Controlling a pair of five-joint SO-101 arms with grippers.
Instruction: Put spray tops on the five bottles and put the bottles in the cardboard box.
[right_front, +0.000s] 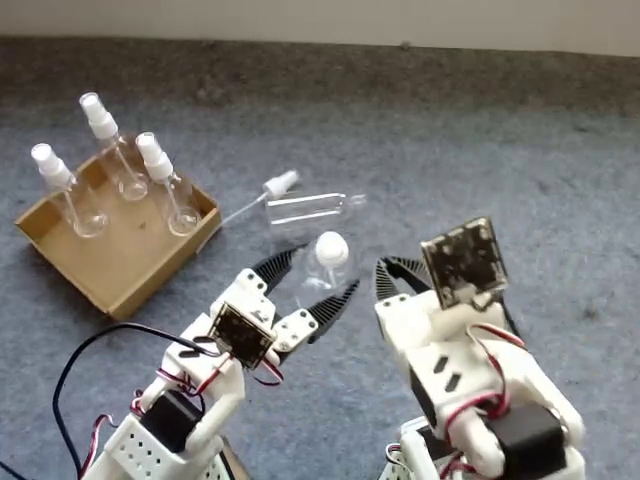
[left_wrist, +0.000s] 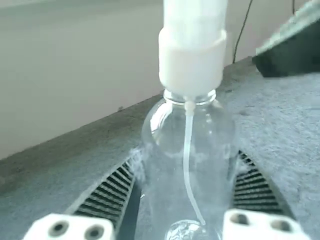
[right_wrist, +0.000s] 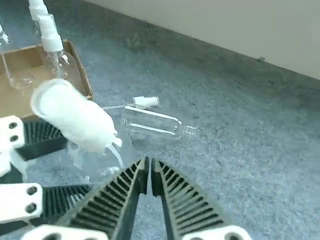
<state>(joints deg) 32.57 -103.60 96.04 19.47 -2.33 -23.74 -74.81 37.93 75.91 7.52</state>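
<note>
Basically bottle four of five was in hand. The left gripper (right_front: 324, 268) had its fingers clamped on either side of the held bottle (left_wrist: 190, 165). A spray top (left_wrist: 192, 55) sat on the neck, with its tube down inside. The top looked seated, but I couldn't tell if it was fully home. The right gripper (right_wrist: 150, 165) had its fingers together on nothing, just beside that bottle.

The next move probably calls for carrying the held bottle over the box wall and setting it upright in a free spot.

The cardboard box (right_front: 165, 272) sat off to one side of the left fingers, well apart from the right ones. It held three capped bottles (right_front: 170, 200), all standing. Past the left fingertips the last bottle (right_front: 305, 208) lay on its side, uncapped. The loose spray top (right_front: 281, 184) lay by its base end.
</note>
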